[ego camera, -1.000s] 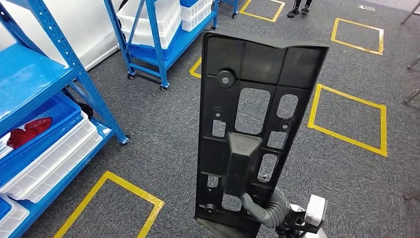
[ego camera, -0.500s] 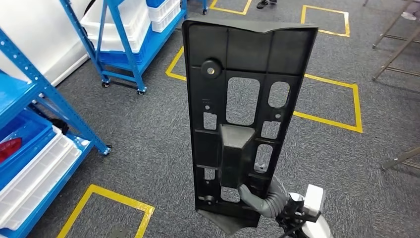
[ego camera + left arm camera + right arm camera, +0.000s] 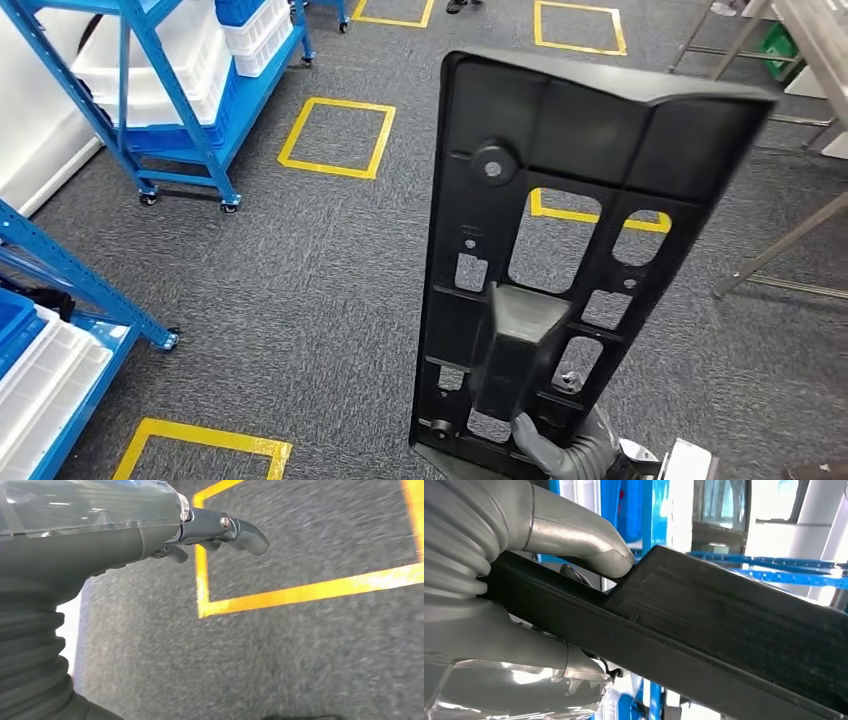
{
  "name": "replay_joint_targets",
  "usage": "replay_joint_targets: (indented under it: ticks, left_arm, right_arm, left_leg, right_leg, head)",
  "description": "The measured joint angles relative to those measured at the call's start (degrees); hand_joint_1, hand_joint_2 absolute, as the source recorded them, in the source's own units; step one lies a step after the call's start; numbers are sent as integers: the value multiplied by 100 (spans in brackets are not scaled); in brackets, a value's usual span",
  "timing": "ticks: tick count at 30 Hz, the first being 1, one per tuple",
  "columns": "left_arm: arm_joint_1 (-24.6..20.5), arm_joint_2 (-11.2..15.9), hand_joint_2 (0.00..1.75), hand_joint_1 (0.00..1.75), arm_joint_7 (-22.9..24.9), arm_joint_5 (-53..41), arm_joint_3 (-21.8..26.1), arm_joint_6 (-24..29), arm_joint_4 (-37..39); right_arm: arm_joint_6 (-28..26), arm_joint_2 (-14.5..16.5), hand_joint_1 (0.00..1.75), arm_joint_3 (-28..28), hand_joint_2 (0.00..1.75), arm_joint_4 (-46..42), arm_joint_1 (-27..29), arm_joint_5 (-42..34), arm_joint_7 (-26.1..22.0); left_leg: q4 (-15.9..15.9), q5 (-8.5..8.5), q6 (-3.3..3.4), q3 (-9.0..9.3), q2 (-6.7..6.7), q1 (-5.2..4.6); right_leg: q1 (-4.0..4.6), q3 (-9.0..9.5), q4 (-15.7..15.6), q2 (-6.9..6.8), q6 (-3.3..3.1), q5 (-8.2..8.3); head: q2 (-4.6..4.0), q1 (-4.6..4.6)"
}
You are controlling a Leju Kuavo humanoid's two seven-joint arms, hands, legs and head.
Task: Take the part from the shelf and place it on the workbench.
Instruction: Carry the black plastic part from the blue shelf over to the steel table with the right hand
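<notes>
The tall black plastic panel with cut-out windows [image 3: 560,270] stands upright in front of the robot, gripped at its lower end by the right hand [image 3: 570,452]. Behind it lies the grey carpet floor marked with yellow tape squares [image 3: 300,290]. Blue metal shelving racks holding white plastic crates [image 3: 190,70] stand at left; steel table legs [image 3: 780,240] at right.
</notes>
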Motion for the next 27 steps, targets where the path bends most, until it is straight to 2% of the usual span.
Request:
replay_joint_targets:
  ticks: [2, 3, 4, 5, 6, 7, 9, 11, 13, 15, 17, 18, 19, 20, 21, 22, 23, 24, 25, 26, 27]
  left_arm:
    - [-11, 4, 175, 0, -133, -21, -8, 2, -1]
    - [-16, 5, 175, 0, -192, -30, -12, 4, -1]
    - [-28, 5, 175, 0, -241, -30, -15, 8, -1]
    - [-52, 6, 175, 0, -284, -24, -15, 15, -1]
    - [-89, 6, 175, 0, -321, -19, -15, 25, -1]
    - [-132, 4, 175, 0, -351, -17, -18, 36, -1]
    - [-222, -7, 175, 0, -429, -56, -40, 66, -1]
    - [-291, -20, 175, 0, -511, -113, -95, 96, -1]
    - [-339, -41, 175, 0, -546, -127, -146, 107, -1]
    - [-358, -56, 175, 0, -509, -92, -160, 91, -1]
    - [-325, -55, 175, 0, -448, -56, -159, 65, -1]
    - [-291, -55, 175, 0, -401, -45, -158, 39, 0]
    - [-247, -55, 175, 0, -344, -37, -156, 7, 1]
    - [-199, -55, 175, 0, -279, -28, -154, -31, 1]
    - [-153, -54, 175, 0, -205, -15, -151, -72, 1]
    - [-112, -54, 175, 0, -132, 0, -147, -108, 1]
    - [-79, -53, 175, 0, -61, 14, -142, -141, 1]
    - [-52, -55, 175, 0, 22, 25, -137, -179, 2]
    - [-31, -60, 175, 0, 108, 22, -132, -216, 2]
    - [-13, -66, 175, 0, 192, 13, -128, -252, 3]
    - [2, -72, 175, 0, 270, -1, -126, -287, 3]
  right_arm:
    - [19, 0, 175, -79, 175, -33, -18, -10, -35]
    - [43, 1, 175, -104, 175, -37, -26, -20, -46]
    - [73, 1, 175, -121, 175, -37, -33, -32, -55]
    - [107, 2, 175, -130, 175, -33, -42, -44, -61]
    - [138, 2, 175, -134, 175, -28, -61, -51, -60]
    - [168, 2, 175, -133, 175, -22, -90, -56, -56]
    - [225, 9, 175, -125, 175, -1, -198, -58, -31]
    - [251, 18, 175, -114, 175, 32, -333, -62, 13]
    - [253, 21, 175, -114, 175, 62, -416, -75, 47]
    - [262, 21, 175, -118, 175, 81, -470, -101, 64]
    - [266, 27, 175, -116, 175, 97, -531, -130, 80]
    - [258, 31, 175, -114, 175, 104, -550, -137, 94]
    - [242, 34, 175, -112, 175, 108, -550, -137, 113]
    - [216, 37, 175, -112, 175, 110, -536, -133, 132]
    - [183, 39, 175, -112, 175, 111, -514, -124, 151]
    - [147, 43, 175, -112, 175, 108, -487, -106, 173]
    - [110, 47, 175, -114, 175, 100, -452, -87, 197]
    - [76, 51, 175, -116, 175, 83, -413, -68, 223]
    - [51, 54, 175, -119, 175, 60, -366, -50, 252]
    - [32, 54, 175, -123, 175, 36, -308, -40, 275]
    - [21, 54, 175, -131, 175, 12, -241, -36, 292]
  left_leg:
    - [-19, -2, 50, 14, 129, -16]
    - [-19, -8, 62, 14, 196, -29]
    - [-19, -13, 69, 15, 265, -41]
    - [-19, -19, 72, 18, 329, -51]
    - [-18, -25, 71, 24, 384, -58]
    - [-18, -32, 66, 35, 435, -63]
    - [-20, -53, 39, 61, 527, -78]
    - [-29, -71, -9, 80, 617, -90]
    - [-47, -86, -67, 102, 695, -90]
    - [81, -190, -116, 76, 562, -79]
    - [633, -492, -141, -165, 313, -68]
    - [1023, -665, -146, -359, 245, -68]
    - [1349, -771, -154, -532, 218, -67]
    - [1519, -774, -159, -640, 208, -66]
    - [1464, -655, -164, -644, 202, -64]
    - [1191, -443, -166, -545, 175, -59]
    - [801, -213, -165, -391, 101, -49]
    - [431, -56, -162, -235, -12, -38]
    - [179, 29, -146, -127, -109, -32]
    - [58, 38, -122, -75, -174, -34]
    - [38, 15, -89, -61, -180, -47]
  right_leg:
    - [2, -307, 623, -301, 39, -309]
    - [-8, -509, 1008, -371, 56, -464]
    - [-18, -665, 1300, -404, 66, -546]
    - [-25, -728, 1405, -422, 66, -524]
    - [-28, -666, 1268, -439, 55, -396]
    - [-22, -501, 942, -479, 32, -205]
    - [37, -97, 146, -694, -45, 84]
    - [110, 68, -209, -815, -118, 143]
    - [117, 70, -252, -707, -178, 165]
    - [86, 119, -342, -605, -231, 212]
    - [65, 159, -393, -501, -267, 237]
    - [63, 162, -391, -439, -279, 234]
    - [63, 166, -387, -373, -287, 230]
    - [63, 171, -381, -302, -287, 223]
    - [59, 180, -371, -228, -279, 213]
    - [52, 191, -354, -155, -262, 198]
    - [42, 198, -328, -88, -239, 175]
    - [44, 191, -287, -30, -208, 147]
    - [42, 174, -253, 21, -175, 127]
    - [36, 151, -229, 65, -142, 114]
    - [31, 130, -221, 110, -106, 115]
  head:
    - [-1, 1]
    - [-1, 0]
    - [-1, 0]
    - [-1, 0]
    - [0, -1]
    - [0, -1]
    - [-1, -1]
    - [-1, -1]
    - [0, -1]
    - [0, -1]
    - [0, -1]
    - [0, -1]
    - [0, -1]
    - [0, -1]
    - [0, -1]
    - [-1, -1]
    - [-1, -1]
    - [-1, -1]
    - [-1, 0]
    - [0, 1]
    - [0, 1]
